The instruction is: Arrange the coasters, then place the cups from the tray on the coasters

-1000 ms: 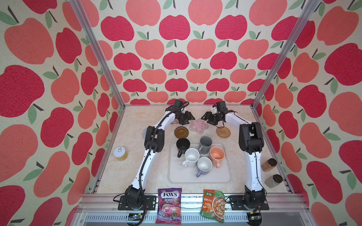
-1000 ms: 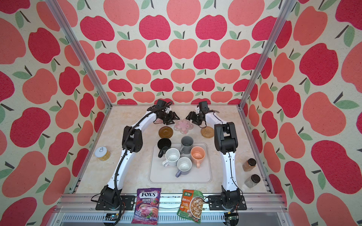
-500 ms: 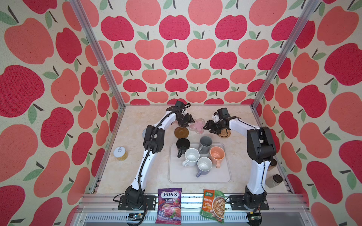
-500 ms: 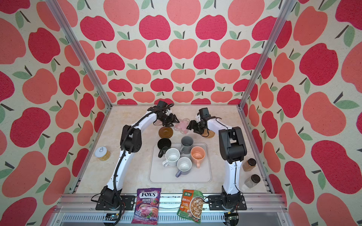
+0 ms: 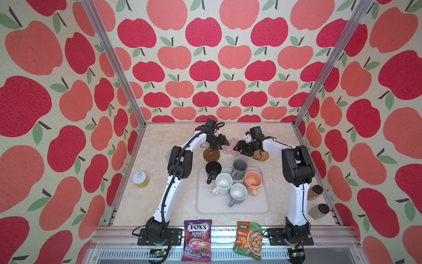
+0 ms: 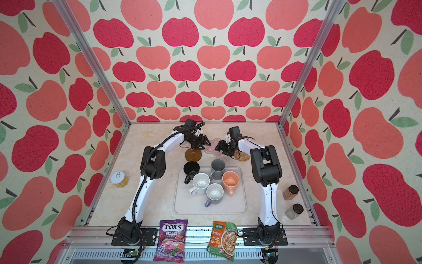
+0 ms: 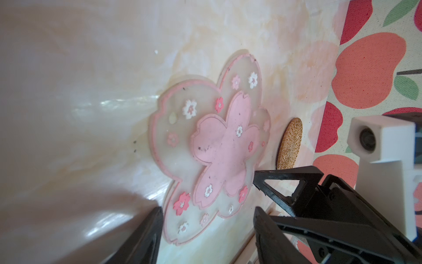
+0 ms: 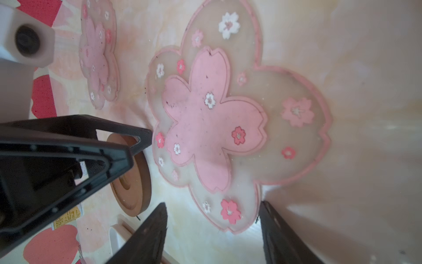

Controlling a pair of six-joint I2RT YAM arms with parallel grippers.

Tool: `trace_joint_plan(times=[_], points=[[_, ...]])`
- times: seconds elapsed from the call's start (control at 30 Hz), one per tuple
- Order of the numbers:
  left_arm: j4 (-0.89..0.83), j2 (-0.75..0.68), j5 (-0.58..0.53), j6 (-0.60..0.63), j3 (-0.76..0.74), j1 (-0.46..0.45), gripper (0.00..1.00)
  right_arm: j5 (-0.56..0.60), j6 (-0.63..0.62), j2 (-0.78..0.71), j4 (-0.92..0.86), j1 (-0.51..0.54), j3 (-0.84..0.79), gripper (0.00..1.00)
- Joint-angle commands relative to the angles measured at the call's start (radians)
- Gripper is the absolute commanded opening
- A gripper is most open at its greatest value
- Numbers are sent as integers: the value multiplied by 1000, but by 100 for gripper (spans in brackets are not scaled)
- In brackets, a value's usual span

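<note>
Left wrist view shows the left jaws apart and empty, low over the marbled table (image 7: pixel 68 68), with an edge petal of a pink flower coaster (image 7: pixel 214 141) lying between their tips; whether they touch it I cannot tell. Right wrist view shows the right jaws likewise apart, holding nothing, straddling the opposite edge of that same coaster. A second flower coaster (image 8: pixel 98 54) lies flat beyond it, apart from the first. In both top views the brown disc coaster (image 5: pixel 211 155) sits just beside the left jaws, the rattan coaster (image 5: pixel 263 157) is partly hidden under the right arm (image 5: pixel 296 164), and the grey woven coaster (image 5: pixel 167 156) peeks out behind the left arm (image 5: pixel 180 160). All five cups – black cup (image 5: pixel 213 169), dark grey cup (image 5: pixel 239 165), peach cup (image 5: pixel 253 181), speckled white cup (image 5: pixel 224 182), lavender-grey cup (image 5: pixel 238 194) – stand upright on the tray (image 5: pixel 233 209), none on a coaster
</note>
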Motion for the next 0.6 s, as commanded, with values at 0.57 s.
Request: trace_joint_plan(times=[0.57], points=[[146,155,-37,-143,142,41,66,-2,13,242,-65,-21,302,67]])
